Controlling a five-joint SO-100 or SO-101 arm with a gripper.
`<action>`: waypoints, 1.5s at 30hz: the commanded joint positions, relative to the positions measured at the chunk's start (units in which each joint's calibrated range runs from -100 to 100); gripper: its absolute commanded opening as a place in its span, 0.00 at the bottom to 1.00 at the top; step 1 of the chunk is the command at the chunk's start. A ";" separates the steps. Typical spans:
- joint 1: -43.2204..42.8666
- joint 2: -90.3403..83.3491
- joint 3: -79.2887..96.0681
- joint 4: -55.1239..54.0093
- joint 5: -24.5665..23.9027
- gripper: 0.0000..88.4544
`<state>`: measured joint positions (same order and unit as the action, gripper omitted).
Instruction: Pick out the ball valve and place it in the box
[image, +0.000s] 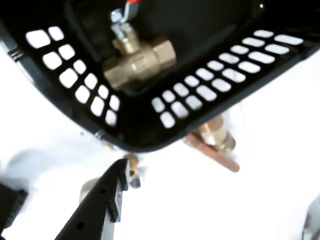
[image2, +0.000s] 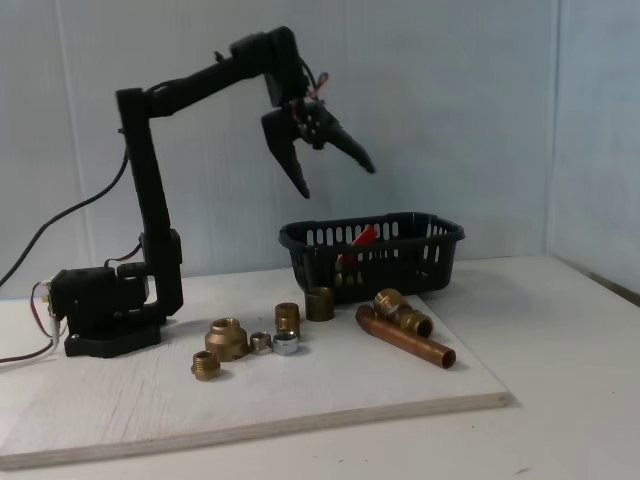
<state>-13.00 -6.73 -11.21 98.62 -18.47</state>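
Note:
The ball valve (image: 140, 60) lies inside the box (image: 130, 125), a black slotted basket. Its brass body rests on the floor, and the silvery stem and red handle point toward the top of the wrist view. In the fixed view the red handle of the ball valve (image2: 362, 238) shows through the slots of the box (image2: 400, 262). My gripper (image2: 338, 180) hangs open in the air above the box's left part, apart from it and holding nothing. One black finger (image: 100, 200) reaches in from the lower left of the wrist view.
A copper pipe with a brass elbow (image2: 405, 340) lies just in front of the box, also in the wrist view (image: 215, 152). Several small brass couplings (image2: 227, 338) sit on the pale board (image2: 300, 400). The arm's base (image2: 100, 310) stands at the left.

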 joint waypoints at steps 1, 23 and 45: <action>0.31 -6.79 1.37 0.60 0.87 0.29; 0.02 -45.96 42.80 -2.07 3.36 0.03; 2.08 -60.88 89.55 -42.45 9.05 0.01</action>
<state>-11.60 -67.13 77.39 59.85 -10.15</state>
